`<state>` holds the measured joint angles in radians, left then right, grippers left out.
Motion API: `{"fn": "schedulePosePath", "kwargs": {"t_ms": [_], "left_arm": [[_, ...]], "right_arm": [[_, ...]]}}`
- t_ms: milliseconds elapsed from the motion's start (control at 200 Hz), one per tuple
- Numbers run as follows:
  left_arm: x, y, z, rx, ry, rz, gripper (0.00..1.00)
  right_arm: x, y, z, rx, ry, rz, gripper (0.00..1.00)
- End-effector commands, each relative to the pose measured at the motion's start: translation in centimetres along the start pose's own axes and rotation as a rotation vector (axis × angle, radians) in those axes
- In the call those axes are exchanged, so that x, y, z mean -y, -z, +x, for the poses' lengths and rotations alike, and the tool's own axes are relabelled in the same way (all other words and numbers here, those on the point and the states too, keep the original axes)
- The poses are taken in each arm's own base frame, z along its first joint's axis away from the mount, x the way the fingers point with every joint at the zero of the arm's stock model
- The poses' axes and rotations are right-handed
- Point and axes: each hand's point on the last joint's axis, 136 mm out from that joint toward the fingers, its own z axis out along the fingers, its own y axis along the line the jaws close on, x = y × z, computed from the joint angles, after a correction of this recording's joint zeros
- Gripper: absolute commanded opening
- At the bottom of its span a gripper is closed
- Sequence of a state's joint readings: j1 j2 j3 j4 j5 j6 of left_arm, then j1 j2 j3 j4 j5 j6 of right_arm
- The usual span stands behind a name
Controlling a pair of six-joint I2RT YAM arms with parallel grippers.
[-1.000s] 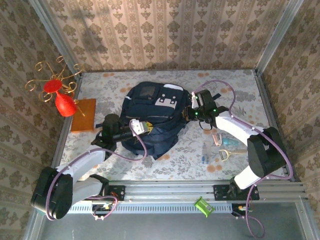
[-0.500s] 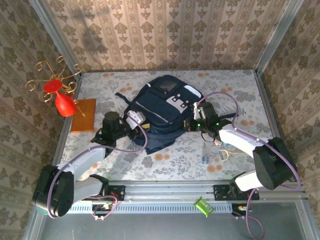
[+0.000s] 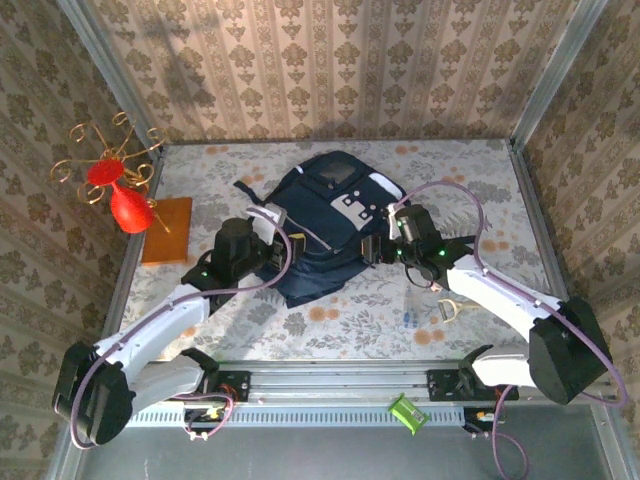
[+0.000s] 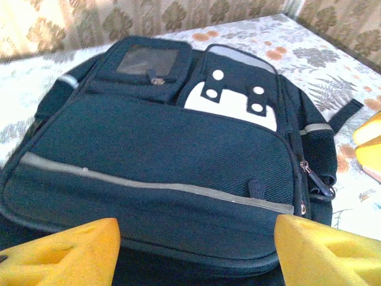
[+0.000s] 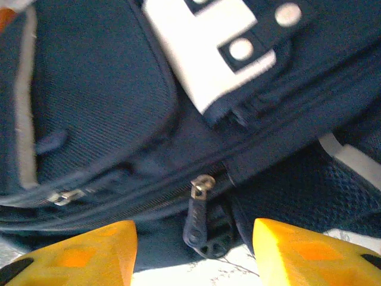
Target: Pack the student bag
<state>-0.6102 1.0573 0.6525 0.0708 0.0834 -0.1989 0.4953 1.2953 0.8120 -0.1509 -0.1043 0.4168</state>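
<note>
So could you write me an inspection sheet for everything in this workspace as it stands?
Surface: table under a floral cloth, flat.
Job's things: large dark navy fabric backpack lying front up between the arms; zips in view look shut.
Clutter: red vase-shaped ornament with a gold wire stand; flat orange-brown board; small pale tools by the right arm; green block on the front rail.
Grippers: left gripper open at the bag's near edge; right gripper open, fingers either side of a dark zip pull.
Cables: lilac cables looping along both arms.
Surroundings: patterned wallpaper walls, metal corner posts.
</note>
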Motion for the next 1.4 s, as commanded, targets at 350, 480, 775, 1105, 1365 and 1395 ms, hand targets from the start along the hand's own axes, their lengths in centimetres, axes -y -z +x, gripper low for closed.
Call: {"fn": "schedulePosePath", "kwargs": {"t_ms": [350,480,775,1105,1365,1395], "left_arm": [[2.1,-2.3,1.8,-0.142,0.308,0.026,0.62],[2.1,-2.9,2.5,-0.175,0.305,0.015,0.62],[1.3,-3.5,5.3,-0.218,0.369,-0.027,0.63],[0.3,0.6,3.9,-0.079,0.347,-0.137,0.66],[2.9,1.6,4.9,-0.082,0.333,-0.099,0.61],[3.2,1.5,4.9,-0.083,0.331,-0.094,0.60]], "right_arm": [[-2.1,-6.9,-3.3,-0.070,-0.264,-0.100,0.61],[-2.0,-8.1,-3.2,-0.093,-0.295,-0.121,0.61],[-4.7,-9.2,-3.2,-0.099,-0.398,-0.313,0.40],[-6.8,-7.2,-6.7,0.078,-0.621,-0.444,0.00],[-9.0,-5.4,-9.3,0.205,-0.744,-0.561,0.00],[-9.1,-5.3,-9.6,0.215,-0.757,-0.575,0.00]]}}
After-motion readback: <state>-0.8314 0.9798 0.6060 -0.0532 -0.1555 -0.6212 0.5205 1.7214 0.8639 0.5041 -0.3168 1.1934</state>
